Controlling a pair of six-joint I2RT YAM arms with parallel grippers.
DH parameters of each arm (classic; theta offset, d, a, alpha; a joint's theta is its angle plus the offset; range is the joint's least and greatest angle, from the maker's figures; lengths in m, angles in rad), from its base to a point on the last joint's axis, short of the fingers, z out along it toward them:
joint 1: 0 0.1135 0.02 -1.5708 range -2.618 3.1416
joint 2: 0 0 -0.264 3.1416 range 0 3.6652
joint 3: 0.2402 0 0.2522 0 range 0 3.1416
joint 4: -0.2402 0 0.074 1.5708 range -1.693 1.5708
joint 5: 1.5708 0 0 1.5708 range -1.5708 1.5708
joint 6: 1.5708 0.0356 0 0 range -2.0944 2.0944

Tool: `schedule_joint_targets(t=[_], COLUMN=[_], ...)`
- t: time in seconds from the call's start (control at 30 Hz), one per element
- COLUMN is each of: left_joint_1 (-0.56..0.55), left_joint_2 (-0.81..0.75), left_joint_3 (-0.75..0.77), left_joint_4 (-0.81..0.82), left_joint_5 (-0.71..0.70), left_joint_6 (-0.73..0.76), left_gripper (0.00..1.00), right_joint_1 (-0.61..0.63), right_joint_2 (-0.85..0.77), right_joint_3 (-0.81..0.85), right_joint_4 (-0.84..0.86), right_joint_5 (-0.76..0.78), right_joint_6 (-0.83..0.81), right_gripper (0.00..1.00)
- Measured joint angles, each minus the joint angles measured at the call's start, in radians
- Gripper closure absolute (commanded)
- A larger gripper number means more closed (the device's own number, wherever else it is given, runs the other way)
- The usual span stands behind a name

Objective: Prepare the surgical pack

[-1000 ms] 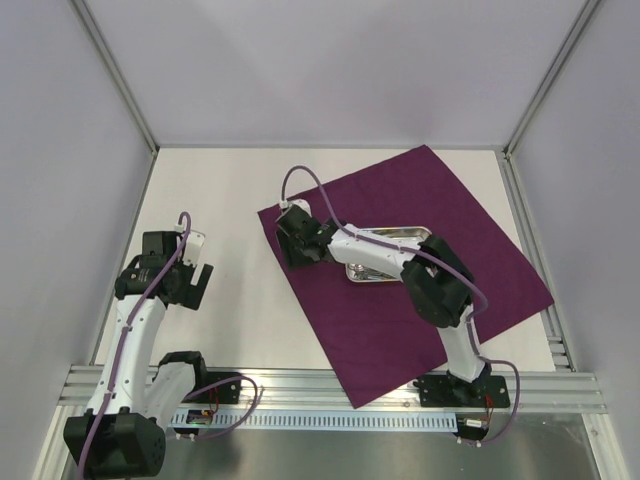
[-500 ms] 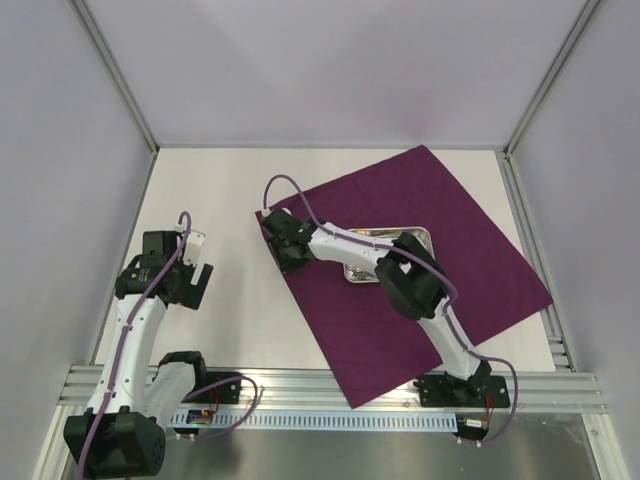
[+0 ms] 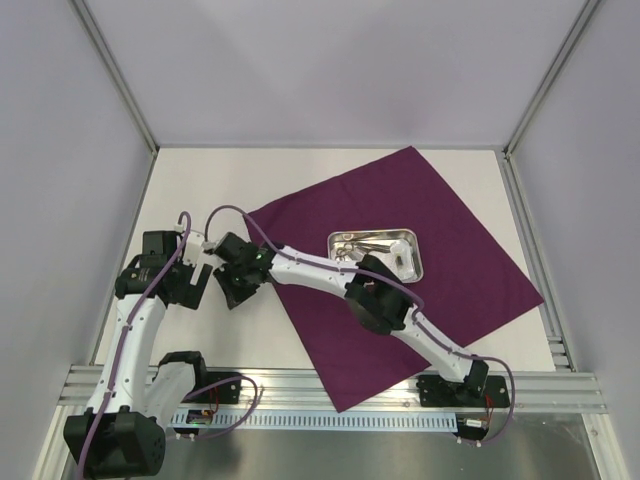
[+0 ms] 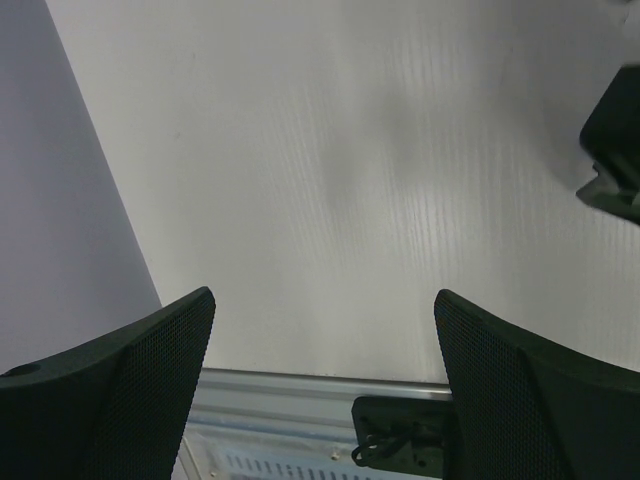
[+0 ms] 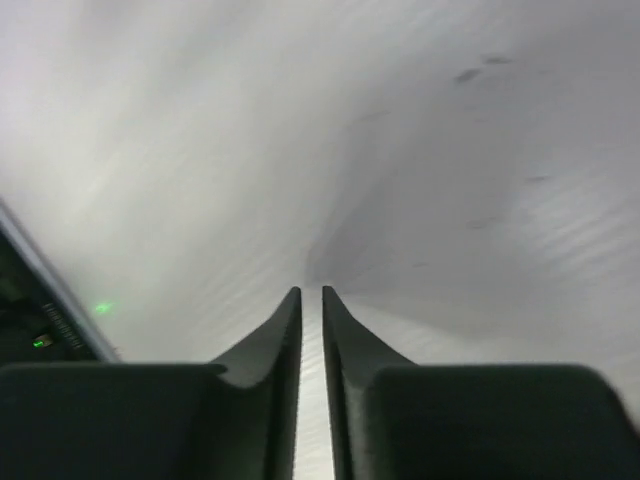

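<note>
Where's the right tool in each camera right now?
Top external: right tool, left of the purple cloth, beside the left tool.
Left wrist: dark shape at the right edge.
Right wrist: its fingers, bottom centre, nearly together.
Shared landmark: the white table, in all three.

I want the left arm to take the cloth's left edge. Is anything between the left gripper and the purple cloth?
Yes: the right gripper, shut, hangs over bare table directly between the open left gripper and the purple cloth.
</note>
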Motion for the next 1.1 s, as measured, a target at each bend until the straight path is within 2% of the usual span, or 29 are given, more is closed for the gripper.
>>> schedule_joint_targets(t=[0.03,0.17,0.27,0.4,0.53,0.67,0.83,1.0,1.1], left_joint_1=[0.0,0.0,0.0,0.0,0.0,-0.002,-0.062,-0.275,-0.361], left_joint_2=[0.001,0.014,0.033,0.064,0.087,0.133,0.286,0.582,0.773], left_joint_3=[0.0,0.0,0.012,0.058,0.105,0.15,0.297,0.545,0.67], left_joint_4=[0.0,0.0,-0.005,-0.008,-0.009,-0.025,-0.058,-0.029,-0.022], left_joint_5=[-0.003,-0.006,-0.005,0.006,0.027,0.083,0.146,0.122,0.09], left_joint_6=[0.0,0.0,0.001,0.0,-0.001,0.002,0.002,0.003,0.0], left_gripper=[0.0,0.0,0.0,0.0,0.0,0.0,0.0,0.0,0.0], right_joint_1=[0.014,0.038,0.015,-0.079,-0.286,-0.616,-0.884,-1.039,-1.149], right_joint_2=[0.004,-0.04,-0.183,-0.477,-0.81,-1.062,-1.129,-1.127,-1.122], right_joint_3=[0.014,-0.025,-0.176,-0.429,-0.682,-0.94,-1.121,-1.177,-1.182], right_joint_4=[-0.001,0.019,0.031,0.053,0.074,0.066,0.026,0.028,0.048], right_joint_5=[-0.03,-0.073,-0.062,-0.018,0.047,0.113,0.122,0.077,0.072], right_joint_6=[-0.007,-0.006,-0.003,0.005,0.007,0.004,-0.032,-0.058,-0.059], right_gripper=[0.65,0.5,0.47,0.44,0.44,0.46,0.46,0.45,0.44])
